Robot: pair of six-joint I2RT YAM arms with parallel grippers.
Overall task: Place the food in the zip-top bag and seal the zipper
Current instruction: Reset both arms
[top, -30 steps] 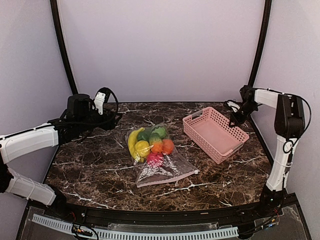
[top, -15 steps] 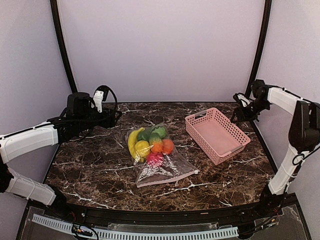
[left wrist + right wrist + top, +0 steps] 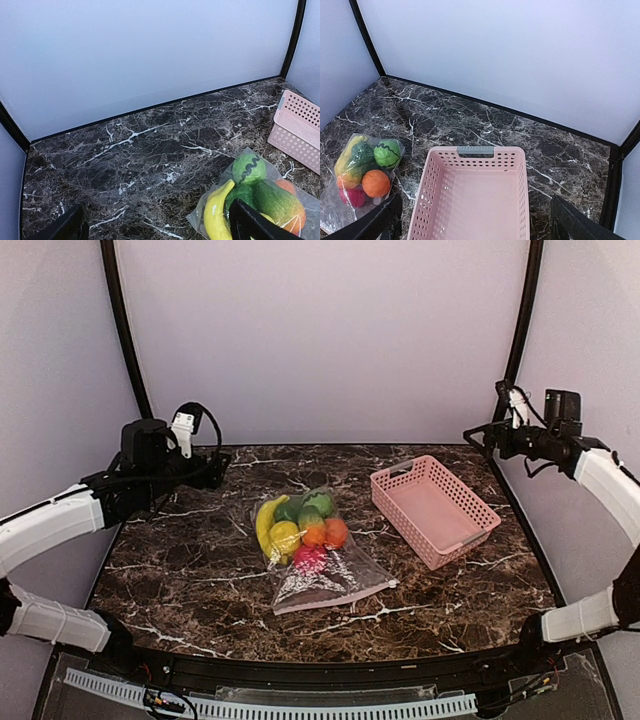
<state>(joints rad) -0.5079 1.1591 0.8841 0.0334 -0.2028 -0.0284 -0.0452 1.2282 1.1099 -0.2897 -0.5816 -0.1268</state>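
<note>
The zip-top bag lies flat in the middle of the table. The food sits inside its far half: a yellow banana, a lemon, green pieces, an orange and a red fruit. The zipper runs along the bag's near edge; I cannot tell whether it is sealed. My left gripper hovers open at the far left, well away from the bag. My right gripper hangs open high at the far right, with nothing between its fingers.
A pink slotted basket stands empty to the right of the bag, under my right gripper and showing its grey handle. Dark marble tabletop lies all around, with pale walls at the back and sides.
My right gripper has opened, lifted off the basket's far right corner and swung back to the right. The basket shifted slightly. The left arm drew back to the left and opened a little wider.
</note>
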